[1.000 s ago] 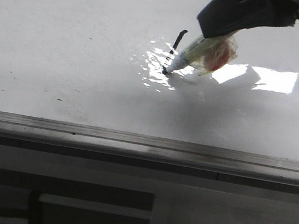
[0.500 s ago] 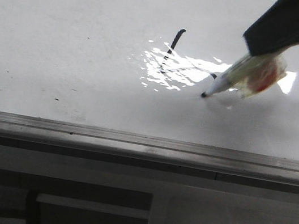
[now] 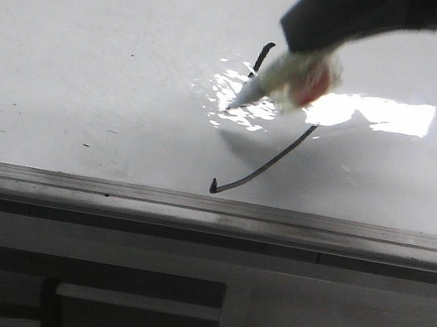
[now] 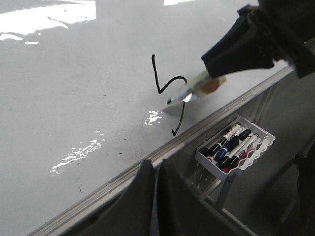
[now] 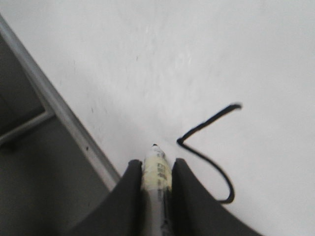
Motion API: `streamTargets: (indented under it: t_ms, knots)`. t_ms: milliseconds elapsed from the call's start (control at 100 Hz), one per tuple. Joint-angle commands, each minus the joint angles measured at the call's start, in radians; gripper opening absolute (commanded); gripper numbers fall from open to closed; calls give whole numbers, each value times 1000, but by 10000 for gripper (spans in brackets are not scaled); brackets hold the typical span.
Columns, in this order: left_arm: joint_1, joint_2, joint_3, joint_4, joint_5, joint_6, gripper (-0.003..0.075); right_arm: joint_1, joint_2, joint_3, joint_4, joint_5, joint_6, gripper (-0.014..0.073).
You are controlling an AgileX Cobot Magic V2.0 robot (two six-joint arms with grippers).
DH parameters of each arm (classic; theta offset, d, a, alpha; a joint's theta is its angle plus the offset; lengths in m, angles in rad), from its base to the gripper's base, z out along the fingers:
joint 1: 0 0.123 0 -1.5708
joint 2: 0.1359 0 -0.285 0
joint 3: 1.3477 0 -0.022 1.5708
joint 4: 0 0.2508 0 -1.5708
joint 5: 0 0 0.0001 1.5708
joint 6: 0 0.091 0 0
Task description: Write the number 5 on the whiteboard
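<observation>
The whiteboard [image 3: 92, 67] fills the front view, glossy white with a glare patch. On it the number 5 [image 4: 162, 83] shows as thin black strokes: an upright stroke [image 3: 262, 53], a curve, and a long tail [image 3: 264, 167] that ends near the grey rail [image 3: 195, 203]. My right gripper [image 3: 323, 38] is shut on a white marker [image 3: 287, 78], tip down beside the strokes near the glare. Whether the tip touches the board is unclear. In the right wrist view the marker [image 5: 156, 169] sits between the fingers, the strokes [image 5: 206, 123] beside it. My left gripper [image 4: 158, 164] hangs shut and empty off the board's near edge.
A white tray [image 4: 256, 152] holding several capped markers hangs below the board's rail, near my left gripper. Small dark specks [image 3: 86, 145] dot the board's lower left. A dark frame and a shelf lie below the rail.
The marker swept right from the foot of the short stroke, and the long tail now runs down to the rail. The right gripper has come back left, to beside the glare.
</observation>
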Motion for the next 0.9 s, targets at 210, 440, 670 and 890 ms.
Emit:
streamTargets:
  t_ms: [210, 440, 670, 890]
  knots:
    - [-4, 10, -27, -6, -88, -7, -20, -89, -5, -38, -37, -165, -8, -40]
    - [-4, 10, -27, -6, -88, -7, -20, -109, 26, -38, -37, -196, -8, -40]
    - [-4, 10, -27, -6, -88, -7, -20, -111, 48, -38, -37, -200, -8, -40]
    - [-4, 10, -27, -6, -88, -7, -20, -137, 48, -38, -43, -144, -8, -40]
